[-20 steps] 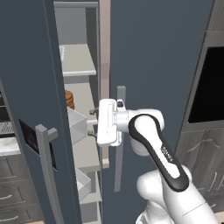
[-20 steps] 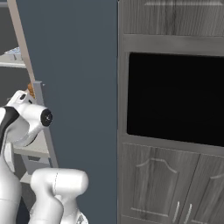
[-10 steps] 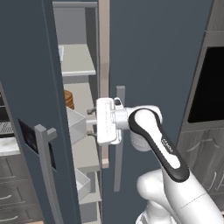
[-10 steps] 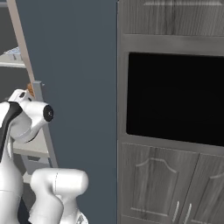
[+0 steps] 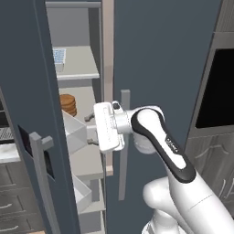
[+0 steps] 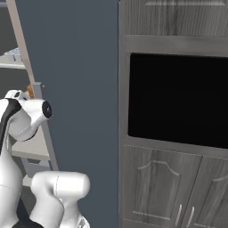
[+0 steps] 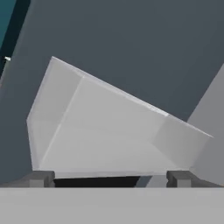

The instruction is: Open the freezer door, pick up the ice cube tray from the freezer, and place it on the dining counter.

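The freezer door point(image 5: 23, 68) stands open at the left, its grey handle point(image 5: 41, 183) toward me and white bins point(image 5: 75, 132) on its inner side. Inside the freezer point(image 5: 82, 27), the ice cube tray point(image 5: 59, 58) lies on the upper pale shelf; its edge also peeks out in the right base view point(image 6: 13, 53). My gripper point(image 5: 90, 130) is open in the gap between the door and the shelves, well below the tray, and points at a door bin. In the hand view that bin point(image 7: 105, 135) is close ahead of the open gripper point(image 7: 110, 179), which holds nothing. The dining counter is out of view.
A stack of round brown discs point(image 5: 68, 104) sits on the middle shelf beside my hand. The matching right door point(image 5: 160, 55) is closed, with its handle point(image 5: 123, 151) behind my wrist. A dark oven point(image 6: 178, 98) sits in grey wood cabinets on the right. Grey drawers point(image 5: 9, 205) are at the lower left.
My hand has edged slightly left toward the door bin and the elbow has lifted a little. The jaws have stayed open. The door has swung a little further open; the tray has not moved.
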Available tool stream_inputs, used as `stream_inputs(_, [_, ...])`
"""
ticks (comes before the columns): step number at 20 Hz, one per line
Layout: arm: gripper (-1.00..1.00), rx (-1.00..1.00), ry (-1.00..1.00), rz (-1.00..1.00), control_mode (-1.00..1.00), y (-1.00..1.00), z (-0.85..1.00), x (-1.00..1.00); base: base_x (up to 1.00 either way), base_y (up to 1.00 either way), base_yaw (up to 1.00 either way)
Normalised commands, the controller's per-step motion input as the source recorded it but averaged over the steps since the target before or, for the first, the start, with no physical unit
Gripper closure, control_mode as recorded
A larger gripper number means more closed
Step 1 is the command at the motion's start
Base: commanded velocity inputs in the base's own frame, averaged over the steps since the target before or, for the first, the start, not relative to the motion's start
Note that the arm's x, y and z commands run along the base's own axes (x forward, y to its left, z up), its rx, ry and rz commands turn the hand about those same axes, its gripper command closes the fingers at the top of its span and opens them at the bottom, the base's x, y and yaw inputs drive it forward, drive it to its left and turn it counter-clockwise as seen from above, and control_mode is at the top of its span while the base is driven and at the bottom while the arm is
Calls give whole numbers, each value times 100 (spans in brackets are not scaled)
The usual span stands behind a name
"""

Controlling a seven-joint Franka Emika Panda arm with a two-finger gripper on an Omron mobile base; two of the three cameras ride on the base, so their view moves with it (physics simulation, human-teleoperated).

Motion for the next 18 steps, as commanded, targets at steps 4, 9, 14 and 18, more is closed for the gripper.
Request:
stream_inputs(4, [-100, 0, 0, 0, -100, 62, 0, 0, 0, 0, 0])
stream_inputs(9, [-100, 0, 0, 0, -100, 61, 0, -1, 0, 0, 0])
stream_inputs(14, [-100, 0, 0, 0, -100, 56, 0, -2, 0, 0, 0])
stream_inputs(18, [-100, 0, 0, 0, -100, 55, -1, 0, 0, 0, 0])
